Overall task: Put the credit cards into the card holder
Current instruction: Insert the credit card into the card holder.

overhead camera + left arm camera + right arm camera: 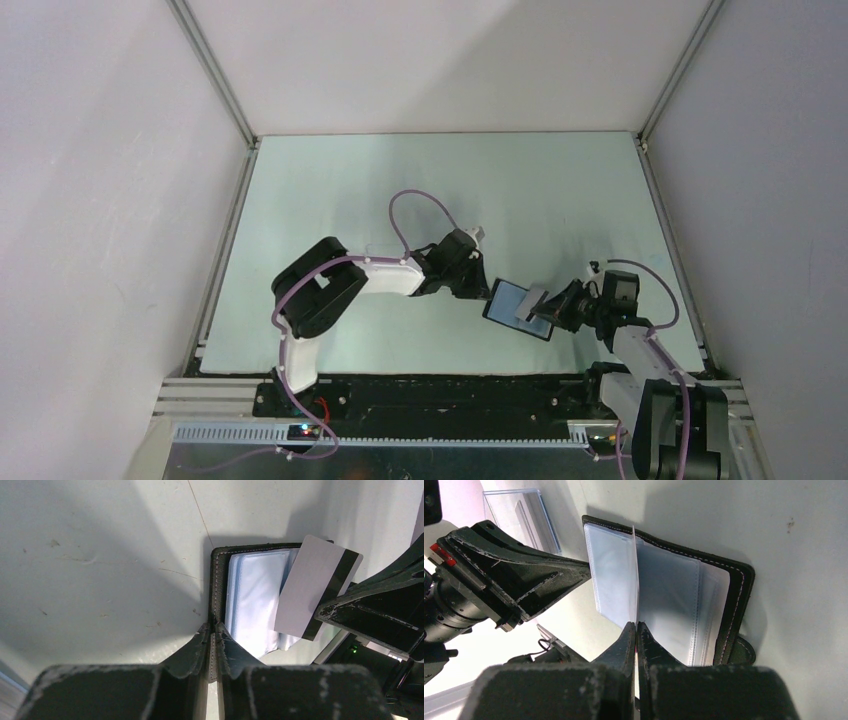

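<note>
Wallet (508, 305) is open with its pale pockets showing, at the near right of the table (400, 180) between the two arms. The left gripper (214, 630) is pinched tight on its black left edge. Right gripper (636, 629) is closed on one white card (312, 582) with a black stripe, whose far end lies across the pockets; cannot tell whether it has entered a slot. Clear box (521, 515) shows just past the left gripper.

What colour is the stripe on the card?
Black, along one edge of the credit card; clearest in the left wrist view.
</note>
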Controlling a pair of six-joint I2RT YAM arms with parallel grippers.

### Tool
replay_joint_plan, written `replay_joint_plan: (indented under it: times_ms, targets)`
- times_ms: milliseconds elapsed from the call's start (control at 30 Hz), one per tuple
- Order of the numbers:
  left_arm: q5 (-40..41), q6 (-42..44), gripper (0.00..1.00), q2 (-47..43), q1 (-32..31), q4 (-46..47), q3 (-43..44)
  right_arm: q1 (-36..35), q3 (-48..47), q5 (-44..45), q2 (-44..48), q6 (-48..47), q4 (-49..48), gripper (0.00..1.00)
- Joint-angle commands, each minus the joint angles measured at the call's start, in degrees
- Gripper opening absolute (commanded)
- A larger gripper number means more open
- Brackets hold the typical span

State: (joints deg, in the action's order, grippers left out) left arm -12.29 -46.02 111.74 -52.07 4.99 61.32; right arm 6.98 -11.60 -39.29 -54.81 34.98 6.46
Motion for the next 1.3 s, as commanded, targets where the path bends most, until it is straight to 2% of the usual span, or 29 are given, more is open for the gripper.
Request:
replay_joint_plan:
  times_ms: [0, 467, 767, 1100, 1267]
  targets:
    - [0.53, 1.28, 0.14, 1.61, -0.31, -2.1, 0.8, -0.24, 0.93, -2.05, -0.28, 1.25, -1.74, 0.0]
    - [0.34, 1.2, 0.11, 1.67, -0.44, -2.26, 0.91, -4.41, 2.6, -1.71, -0.72, 5.1, -1.4, 0.0]
    - [0.13, 1.16, 0.1, 2.05, -0.48, -2.44, 1.17, -4.59, 1.54, -3.66, -6.26, 4.34, -4.05, 0.0]
    - [-0.51, 1.02, 0.1, 2.96, -0.49, -3.08, 1.98, -4.85, -6.55, -6.08, -11.98, -4.19, 1.13, 0.0]
    - [-1.01, 1.02, 0.09, 3.65, -0.49, -3.52, 2.58, -4.87, -9.8, -5.56, -18.62, -7.92, 4.32, 0.0]
